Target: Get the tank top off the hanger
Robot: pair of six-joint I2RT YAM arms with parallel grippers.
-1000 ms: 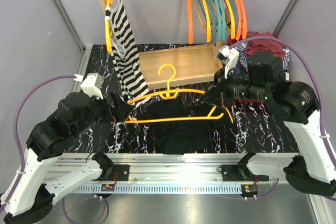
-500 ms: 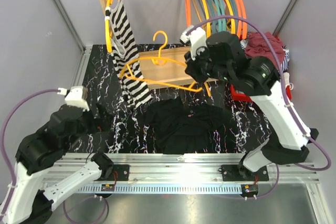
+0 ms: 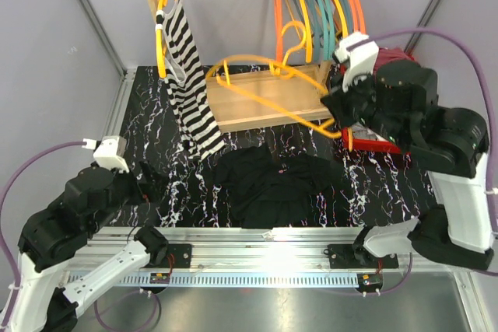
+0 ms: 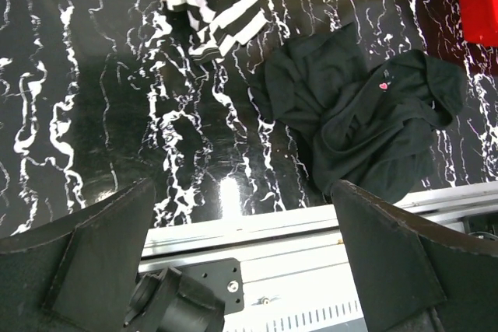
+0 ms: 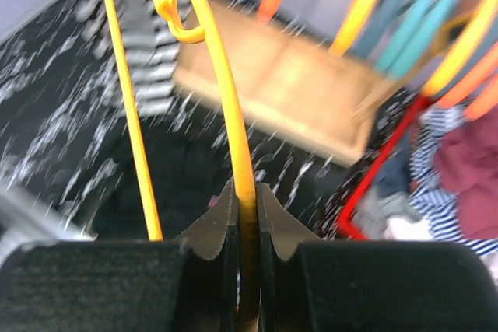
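Note:
The black tank top (image 3: 272,184) lies crumpled on the black marbled table, off any hanger; it also shows in the left wrist view (image 4: 366,114). My right gripper (image 3: 336,114) is shut on the bare yellow hanger (image 3: 257,57), held up in the air in front of the rack; in the right wrist view the jaws (image 5: 246,200) pinch its wire (image 5: 233,114). My left gripper (image 3: 152,180) is open and empty, well above the table's near left, left of the tank top; its fingers (image 4: 101,246) frame the near rail.
A striped tank top (image 3: 187,75) hangs on a yellow hanger at the rack's left. Several coloured hangers (image 3: 319,5) hang at the right. The wooden rack base (image 3: 233,118) stands at the back. A red basket (image 3: 373,145) of clothes sits at the right.
My right gripper lifted the yellow hanger off the black tank top and swung it up and right toward the rack. My left arm drew back toward the near left edge.

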